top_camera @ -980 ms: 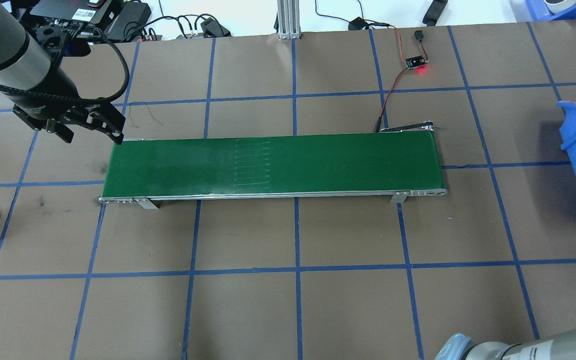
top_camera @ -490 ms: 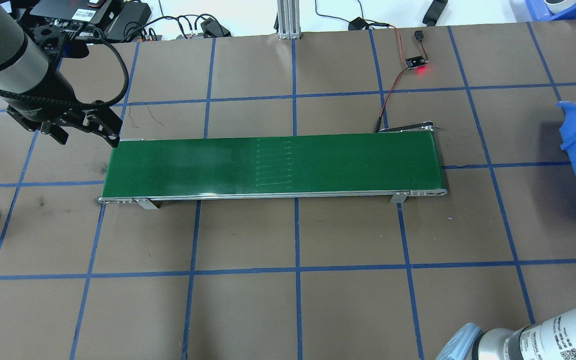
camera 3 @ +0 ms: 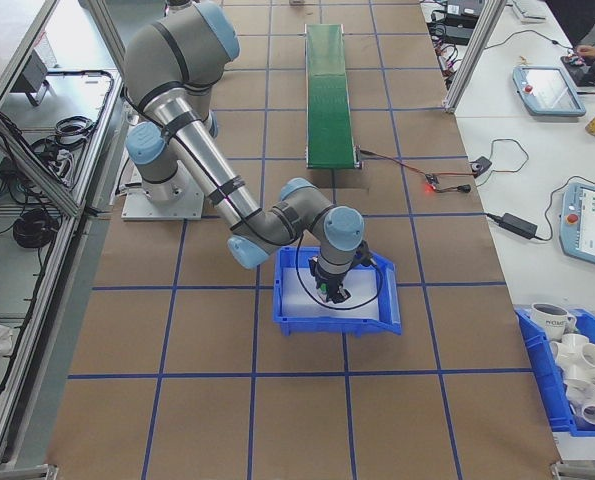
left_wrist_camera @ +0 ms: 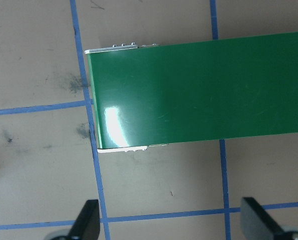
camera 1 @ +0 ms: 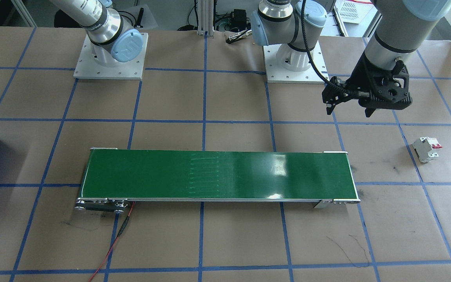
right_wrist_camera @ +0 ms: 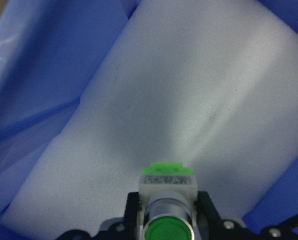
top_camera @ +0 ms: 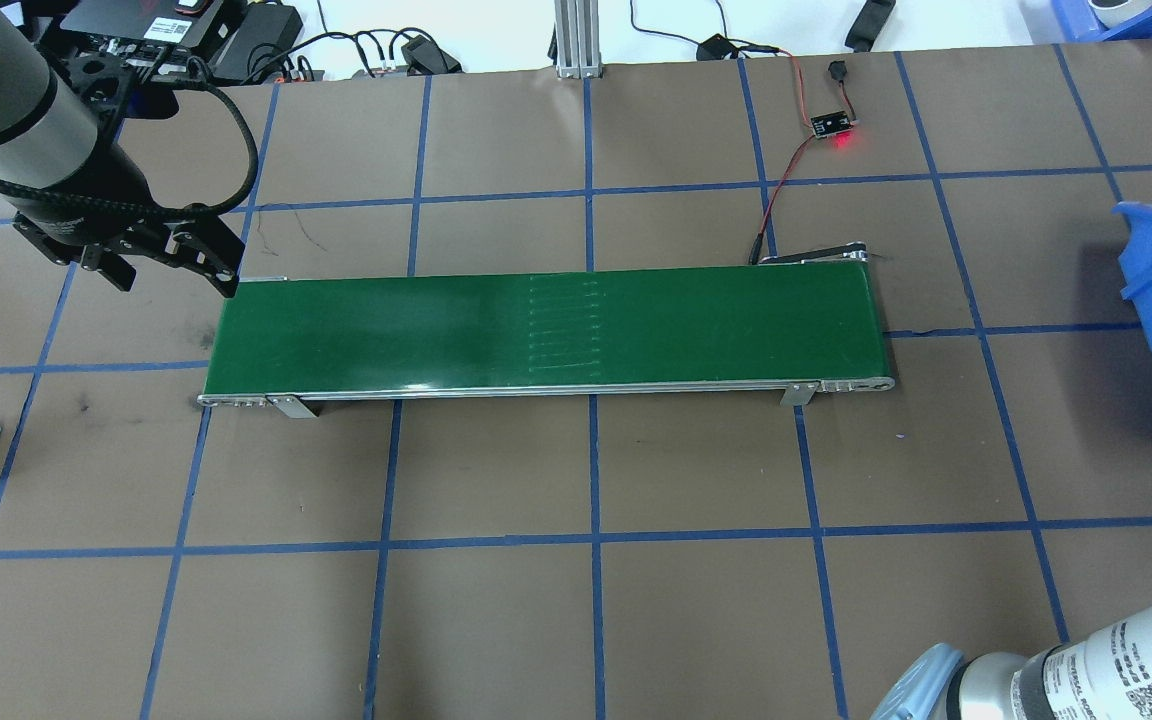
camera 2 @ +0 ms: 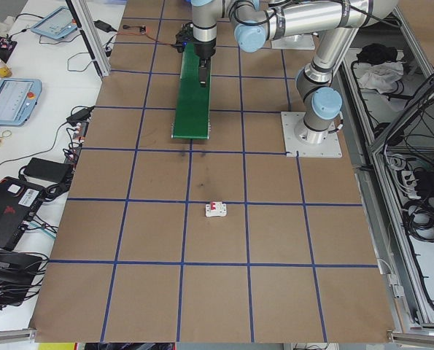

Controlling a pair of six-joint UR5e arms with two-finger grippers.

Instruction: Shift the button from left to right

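Brown paper ruled with blue tape lines covers the table [top_camera: 496, 620], but the right wrist view is filled by white foam [right_wrist_camera: 189, 100] lining a blue bin [camera 3: 337, 295]. Over that foam sits the button [right_wrist_camera: 168, 210]: a round glossy green cap at the near end, a ribbed silvery collar behind it, then a white blocky body topped by a light green piece. The right gripper [right_wrist_camera: 168, 220] is clamped on it, 1 black finger [right_wrist_camera: 132, 212] against each side of the body. From the right end of the table, the same gripper [camera 3: 329, 290] points down inside the bin, just above its floor. Well apart from this, a long green conveyor belt [top_camera: 546, 325] runs across the middle of the table. The left gripper [camera 1: 350, 109] hangs above the paper near the belt's left end, its 2 fingers spread wide with nothing between them; its wrist camera looks down on that belt end [left_wrist_camera: 189, 95]. A white circuit breaker with red levers [camera 1: 427, 149] lies on the paper farther out beyond the left gripper.
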